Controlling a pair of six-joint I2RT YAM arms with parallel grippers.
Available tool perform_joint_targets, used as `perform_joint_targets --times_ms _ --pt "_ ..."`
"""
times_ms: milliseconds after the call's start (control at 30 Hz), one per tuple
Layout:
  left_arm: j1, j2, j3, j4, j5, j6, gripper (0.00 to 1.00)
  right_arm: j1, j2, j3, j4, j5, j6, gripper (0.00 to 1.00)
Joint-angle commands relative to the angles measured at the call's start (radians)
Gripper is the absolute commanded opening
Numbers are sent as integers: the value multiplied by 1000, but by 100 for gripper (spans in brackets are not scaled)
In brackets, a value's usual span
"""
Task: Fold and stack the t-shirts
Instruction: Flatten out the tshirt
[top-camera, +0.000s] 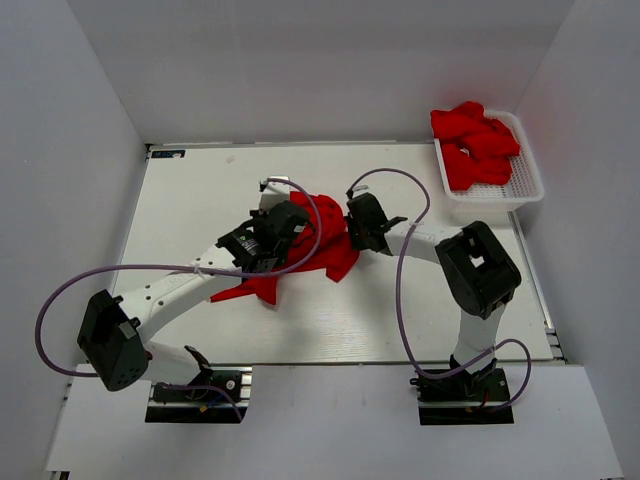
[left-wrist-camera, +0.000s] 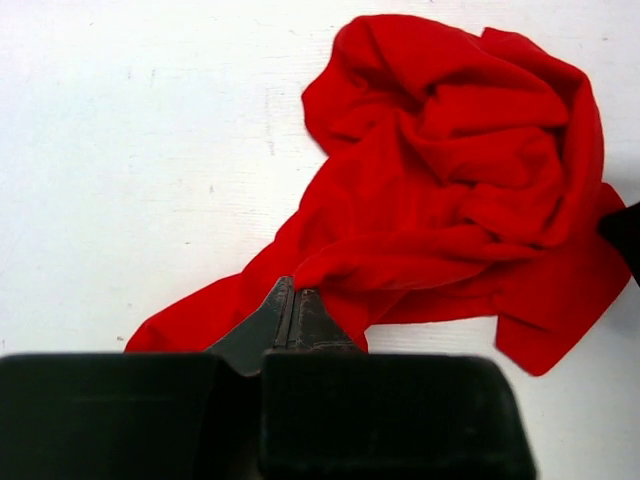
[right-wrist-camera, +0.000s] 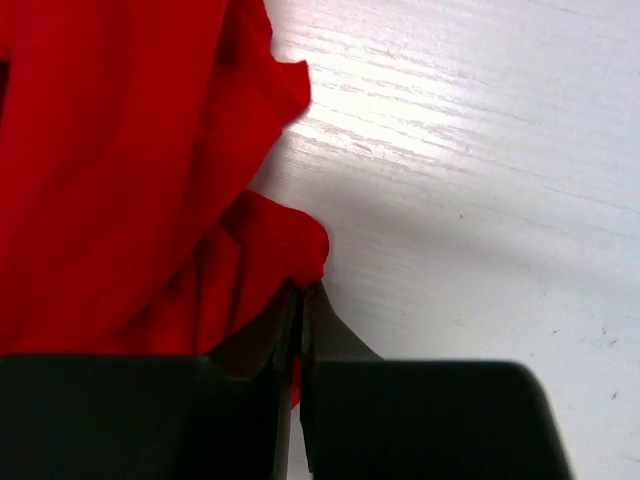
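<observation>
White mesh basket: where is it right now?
In the top external view, the white mesh basket sits at the table's far right corner, beyond the right arm, with crumpled red t-shirts piled in it.

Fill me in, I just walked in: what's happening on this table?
Two robot arms are working on one red t-shirt lying crumpled mid-table. The left gripper and the right gripper are each shut on an edge of it. Nothing is folded yet. More red shirts sit heaped in the white basket at the far right corner.
</observation>
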Motion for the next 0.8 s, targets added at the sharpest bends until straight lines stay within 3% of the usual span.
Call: perform_joint_targets --times_ms 0,233,367,533,767 --pt "14 -11 31 -28 -71 -47 0 8 10 -29 20 76 62 0" --pt "36 -11 53 100 -161 35 0 -37 -128 -12 21 283 96 0" --pt "69 -21 103 313 -229 234 0 -145 -205 37 85 299 79 0" --pt "106 -44 188 456 -278 422 0 -233 -303 124 127 279 -19 0" --pt "125 -171 213 676 -336 688 0 -333 -564 164 233 356 -200 0"
